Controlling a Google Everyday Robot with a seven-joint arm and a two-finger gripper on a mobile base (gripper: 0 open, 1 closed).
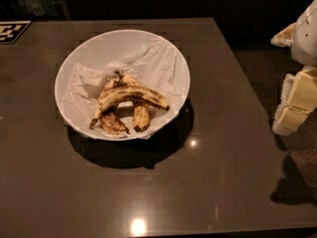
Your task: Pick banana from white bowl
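Observation:
The white bowl (94,48) stands on the dark table (223,148), left of centre, lined with crumpled white paper. The banana (131,95), long, curved, yellow with brown speckles and a dark right tip, lies across the bowl's lower middle. It rests on two shorter, browner bananas (141,117). My gripper (293,110), white with pale yellow parts, hangs at the right edge of the camera view. It is beyond the table's right edge, far to the right of the bowl and holding nothing that I can see.
A black-and-white marker tag (12,31) lies at the table's far left corner. The table's right edge runs diagonally from top centre to bottom right, with dark floor beyond. Light glints show on the tabletop in front of the bowl.

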